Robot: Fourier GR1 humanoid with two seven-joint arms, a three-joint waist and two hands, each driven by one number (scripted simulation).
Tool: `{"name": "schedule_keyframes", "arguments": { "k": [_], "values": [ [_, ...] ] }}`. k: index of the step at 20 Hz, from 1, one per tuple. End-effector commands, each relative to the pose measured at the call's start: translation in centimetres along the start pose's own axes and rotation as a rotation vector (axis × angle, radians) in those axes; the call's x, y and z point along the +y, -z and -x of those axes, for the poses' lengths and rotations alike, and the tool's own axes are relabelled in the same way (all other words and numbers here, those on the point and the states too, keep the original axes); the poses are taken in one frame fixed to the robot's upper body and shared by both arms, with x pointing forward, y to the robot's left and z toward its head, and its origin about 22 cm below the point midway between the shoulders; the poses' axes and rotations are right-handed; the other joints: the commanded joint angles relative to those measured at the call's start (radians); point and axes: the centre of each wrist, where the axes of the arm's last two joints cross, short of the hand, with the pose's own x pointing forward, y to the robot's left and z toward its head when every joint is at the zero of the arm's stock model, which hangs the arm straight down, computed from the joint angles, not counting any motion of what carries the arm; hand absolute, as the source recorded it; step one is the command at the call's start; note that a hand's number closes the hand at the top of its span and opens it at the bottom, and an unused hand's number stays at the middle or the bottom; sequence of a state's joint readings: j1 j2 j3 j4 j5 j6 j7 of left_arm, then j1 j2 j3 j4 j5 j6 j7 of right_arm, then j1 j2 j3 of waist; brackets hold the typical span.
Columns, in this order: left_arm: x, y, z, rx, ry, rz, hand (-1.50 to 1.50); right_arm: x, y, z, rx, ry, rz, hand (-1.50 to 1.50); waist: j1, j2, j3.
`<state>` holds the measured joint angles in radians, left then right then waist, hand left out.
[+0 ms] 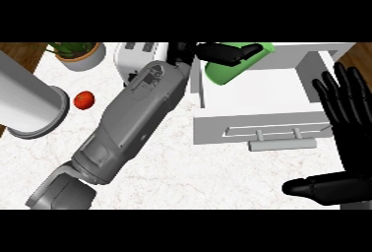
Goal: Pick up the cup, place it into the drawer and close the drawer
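A green cup lies tilted over the back left corner of the open white drawer. My left hand is shut on it, black fingers curled over its upper side, and the grey forearm runs diagonally up from the lower left. Part of the cup is hidden under the hand. The drawer's front panel with its bar handle faces me. At the right edge, beside the drawer, my right hand stands open, fingers up and thumb out to the left.
A potted plant stands at the back left, with a white appliance beside it. A red fruit lies next to a large grey cylinder at the left edge. Marble counter lies before the drawer.
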<state>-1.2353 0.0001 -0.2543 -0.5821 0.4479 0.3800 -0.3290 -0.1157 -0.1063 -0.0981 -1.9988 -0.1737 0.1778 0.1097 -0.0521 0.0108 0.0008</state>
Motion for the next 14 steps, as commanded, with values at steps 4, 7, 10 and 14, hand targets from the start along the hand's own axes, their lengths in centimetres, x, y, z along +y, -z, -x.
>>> {"name": "schedule_keyframes", "arguments": {
  "k": [4, 7, 10, 14],
  "values": [
    [-0.6, -0.5, 1.8, 0.049, 0.086, 0.012, 1.50, -0.8, 1.0, -0.1, -0.005, -0.013, -0.015, -1.50, -0.021, 0.006, 0.001],
    [-1.2, -0.6, 1.8, 0.053, 0.118, 0.041, 1.50, -0.4, 0.4, -0.2, -0.002, 0.007, -0.030, -1.50, -0.037, 0.008, 0.001],
    [-1.3, -0.7, 2.0, 0.074, 0.131, 0.032, 1.50, -0.2, 1.4, -0.5, -0.008, 0.012, -0.045, -1.50, -0.030, 0.008, 0.001],
    [-1.2, -1.0, 2.9, 0.087, 0.258, 0.041, 1.50, 1.1, 0.9, -0.7, -0.014, 0.033, -0.052, -1.50, -0.066, 0.015, 0.001]
  ]
}}
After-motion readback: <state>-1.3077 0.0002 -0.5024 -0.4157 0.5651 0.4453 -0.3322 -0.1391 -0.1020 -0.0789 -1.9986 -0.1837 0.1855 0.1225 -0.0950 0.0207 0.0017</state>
